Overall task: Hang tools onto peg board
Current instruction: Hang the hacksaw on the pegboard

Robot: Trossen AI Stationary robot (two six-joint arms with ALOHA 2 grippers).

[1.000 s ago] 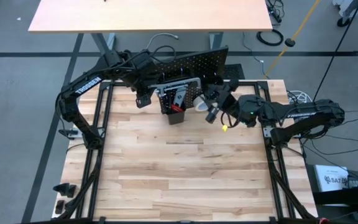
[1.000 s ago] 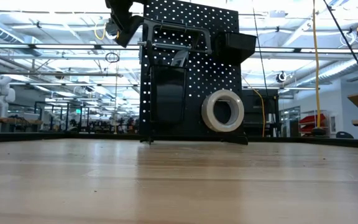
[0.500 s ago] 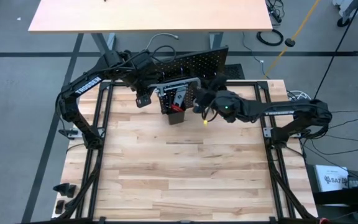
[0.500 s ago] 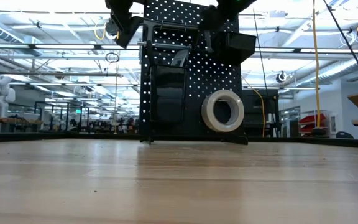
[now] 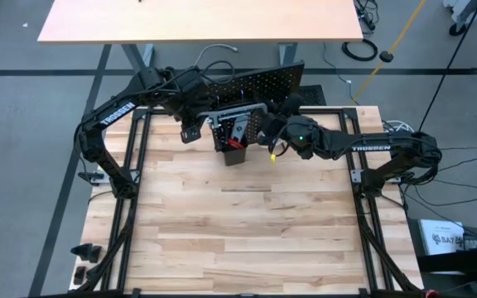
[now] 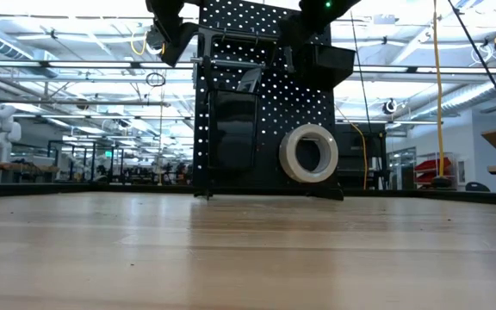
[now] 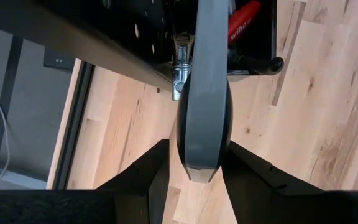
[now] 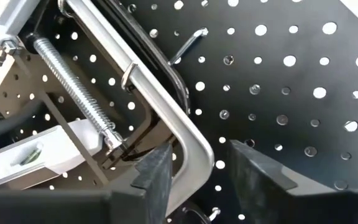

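The black peg board [image 5: 259, 83] stands upright at the table's far edge and also shows in the low view [image 6: 265, 95]. A grey bar clamp [image 5: 238, 110] with a silver frame lies across the board's upper front. My left gripper [image 5: 193, 128] is at the clamp's left end, shut on its grey handle [image 7: 204, 93]. My right gripper [image 5: 265, 132] is open at the clamp's right end. Its fingers stand on either side of the silver frame's bent corner [image 8: 191, 149]. A white tape roll [image 6: 309, 153] hangs low on the board. A red-handled screwdriver [image 7: 244, 18] sticks out of a black bin [image 5: 234, 153]. My left gripper pinches the grey handle's free end [image 7: 201, 158] between its two fingers [image 7: 151, 171]. The fingers slant down from the table's left side and lie along the handle. The clamp is clear of the table, up against the board's front. I cannot tell whether my right gripper touches the silver frame.
A blue-grey level [image 8: 36, 152] and a threaded rod [image 8: 73, 87] sit close behind the frame on the board. A silver hook [image 8: 188, 43] sticks out of the board. A second black bin [image 6: 330, 56] sits at the board's upper right. Bare wooden tabletop [image 5: 247, 223] lies in front.
My right gripper has gone toward the table's left and far edge, up to the peg board. It now stands at the bar clamp's right end. My left gripper and the clamp have kept still.
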